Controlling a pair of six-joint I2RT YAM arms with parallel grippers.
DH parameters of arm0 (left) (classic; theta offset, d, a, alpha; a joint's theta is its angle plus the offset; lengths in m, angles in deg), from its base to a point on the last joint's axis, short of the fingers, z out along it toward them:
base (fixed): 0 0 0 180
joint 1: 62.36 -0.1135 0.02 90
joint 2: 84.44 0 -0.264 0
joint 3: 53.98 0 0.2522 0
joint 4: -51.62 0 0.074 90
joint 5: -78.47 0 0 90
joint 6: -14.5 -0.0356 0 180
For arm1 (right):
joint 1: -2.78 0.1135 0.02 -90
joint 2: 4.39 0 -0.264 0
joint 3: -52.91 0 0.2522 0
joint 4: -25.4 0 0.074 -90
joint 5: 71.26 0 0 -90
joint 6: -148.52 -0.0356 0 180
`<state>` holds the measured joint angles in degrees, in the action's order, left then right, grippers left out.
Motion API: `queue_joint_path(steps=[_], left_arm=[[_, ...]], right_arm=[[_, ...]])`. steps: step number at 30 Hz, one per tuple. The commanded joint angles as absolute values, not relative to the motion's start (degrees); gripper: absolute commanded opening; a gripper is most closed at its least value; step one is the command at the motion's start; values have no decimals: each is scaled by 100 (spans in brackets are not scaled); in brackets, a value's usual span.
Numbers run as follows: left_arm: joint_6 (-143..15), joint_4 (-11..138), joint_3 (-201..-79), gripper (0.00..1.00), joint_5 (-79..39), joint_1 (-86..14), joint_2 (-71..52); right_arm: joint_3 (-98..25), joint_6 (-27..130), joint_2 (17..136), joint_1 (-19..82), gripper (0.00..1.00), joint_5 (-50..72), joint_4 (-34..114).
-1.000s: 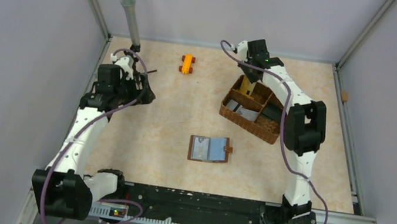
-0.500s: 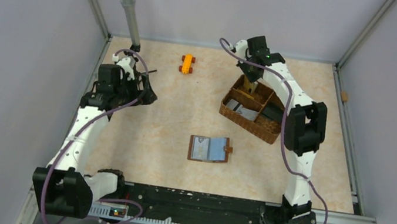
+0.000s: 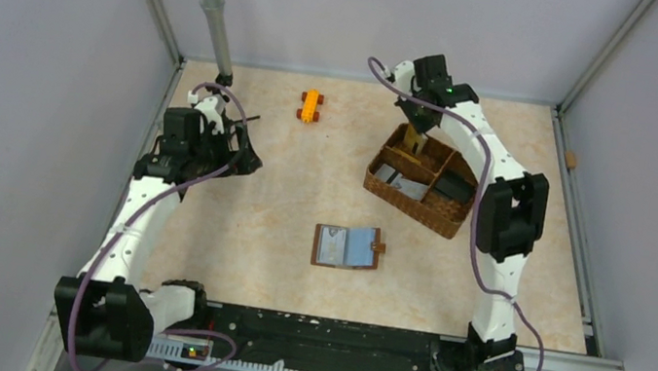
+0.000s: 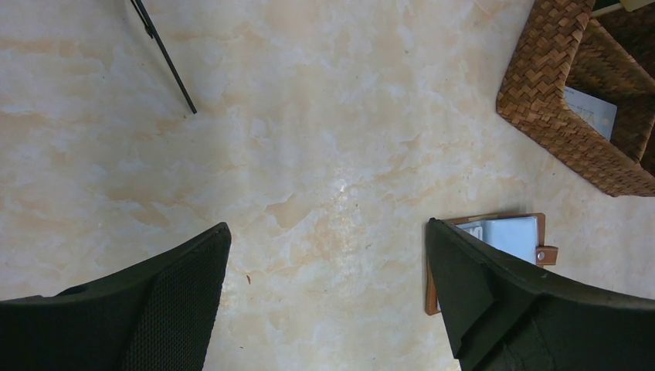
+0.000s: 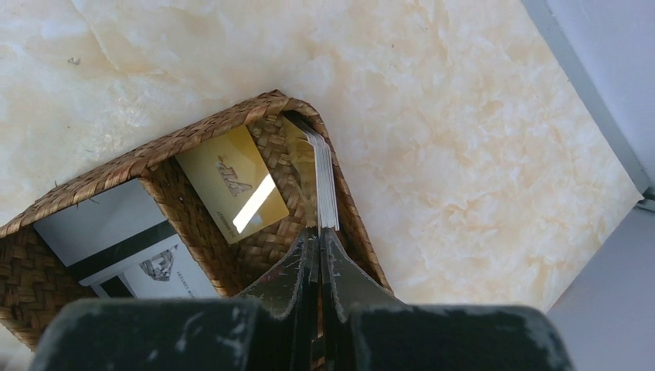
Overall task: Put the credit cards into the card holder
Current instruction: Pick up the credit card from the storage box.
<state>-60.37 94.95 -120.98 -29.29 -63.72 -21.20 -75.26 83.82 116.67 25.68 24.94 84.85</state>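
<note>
The card holder (image 3: 347, 246) lies open on the table, brown with blue pockets; its edge and snap tab show in the left wrist view (image 4: 510, 232). Credit cards sit in the woven basket (image 5: 193, 127): a gold card (image 5: 232, 183) flat in one compartment, a grey and white card (image 5: 116, 232) beside it, and a stack of cards (image 5: 324, 182) on edge against the far wall. My right gripper (image 5: 319, 232) is shut, pinching the near edge of a card from that stack. My left gripper (image 4: 328, 239) hangs open over bare table at the left, holding nothing.
The basket (image 3: 415, 208) stands right of centre, behind the card holder. An orange toy car (image 3: 310, 105) sits at the back. A grey upright tube (image 3: 216, 26) stands at the back left corner. A thin black rod (image 4: 166, 58) lies near the left gripper. Walls enclose the table.
My right gripper closed at the upright stack in the basket and its wrist shifted slightly right. The left arm has not moved.
</note>
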Motion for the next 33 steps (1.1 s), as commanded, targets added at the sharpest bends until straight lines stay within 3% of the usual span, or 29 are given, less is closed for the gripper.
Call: queue_joint_path(steps=[1, 19, 25, 33], left_arm=[[-5977, 9229, -12074, 99, -3050, -6396, -2239], [-5990, 9215, -12064, 99, -3154, -6394, -2255], [-6013, 8838, -11967, 98, -4134, -6359, -2308], [-5801, 8322, -11876, 97, -4496, -5098, -2462]], right_arm=[[-7601, 8339, 10993, 2603, 0, 2675, 8332], [-7682, 8455, 10795, 2599, 0, 2948, 8258], [-7967, 8008, 10363, 2718, 0, 3131, 8641], [-6431, 6819, 9023, 3344, 0, 1609, 8646]])
